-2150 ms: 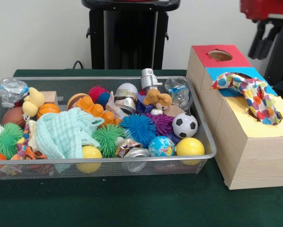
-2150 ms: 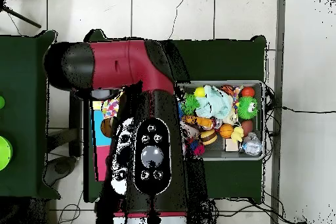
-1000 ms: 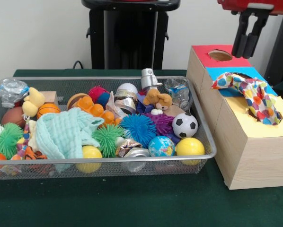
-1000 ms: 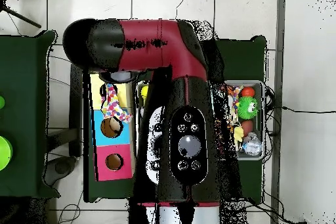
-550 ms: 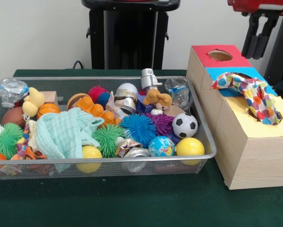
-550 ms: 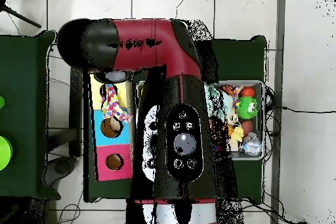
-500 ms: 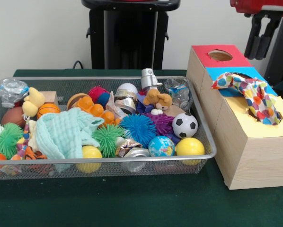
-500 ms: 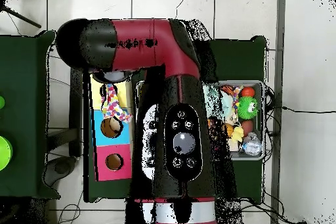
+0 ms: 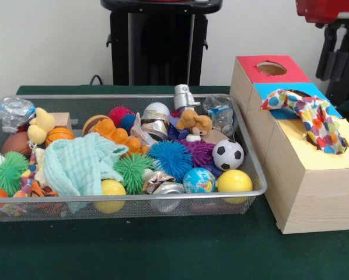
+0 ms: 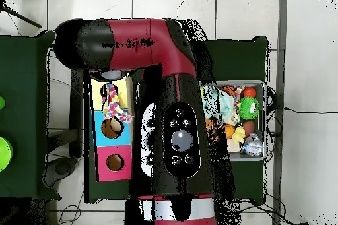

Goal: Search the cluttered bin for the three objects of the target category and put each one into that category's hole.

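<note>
Dark green cloth covers the table [image 9: 163, 251]; on it sits a silver wire-mesh bin [image 9: 180, 201] heaped with balls, spiky toys, crushed cans and a pale green cloth [image 9: 81, 163]; just beside it stands a wooden sorting box [image 9: 297, 175] with red, blue and yellow tops. A polka-dot cloth [image 9: 306, 116] drapes out of the yellow section's hole, spilling onto the blue. The black gripper [image 9: 338, 55] hangs behind the box, apart from the cloth; its jaws are closed. No writing is legible.
</note>
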`<state>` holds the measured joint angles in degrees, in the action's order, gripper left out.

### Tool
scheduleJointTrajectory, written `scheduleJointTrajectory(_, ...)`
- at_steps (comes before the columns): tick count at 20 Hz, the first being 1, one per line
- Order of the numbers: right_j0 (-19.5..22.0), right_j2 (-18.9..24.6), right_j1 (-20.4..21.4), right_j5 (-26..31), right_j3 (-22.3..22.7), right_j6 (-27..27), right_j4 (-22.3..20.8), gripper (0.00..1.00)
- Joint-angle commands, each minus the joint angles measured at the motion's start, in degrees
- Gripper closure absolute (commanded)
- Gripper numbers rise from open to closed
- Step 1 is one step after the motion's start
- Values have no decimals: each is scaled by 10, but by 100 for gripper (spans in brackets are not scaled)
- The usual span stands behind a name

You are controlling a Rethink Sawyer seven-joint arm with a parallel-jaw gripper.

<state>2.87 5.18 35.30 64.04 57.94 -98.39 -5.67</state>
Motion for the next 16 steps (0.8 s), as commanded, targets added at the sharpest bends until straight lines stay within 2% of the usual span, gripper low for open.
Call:
scheduleJointTrajectory(1, 14, 49, -31, -33, 68, 56, -23, 100)
scheduleJointTrajectory(6, 20, 53, -34, -26, 58, 77, -32, 100)
scheduleJointTrajectory(9, 25, 59, -31, -43, 66, 75, -28, 100)
scheduleJointTrajectory(10, 26, 60, -29, -50, 69, 72, -27, 0)
scheduleJointTrajectory(16, 34, 72, -39, -9, 52, 96, -31, 0)
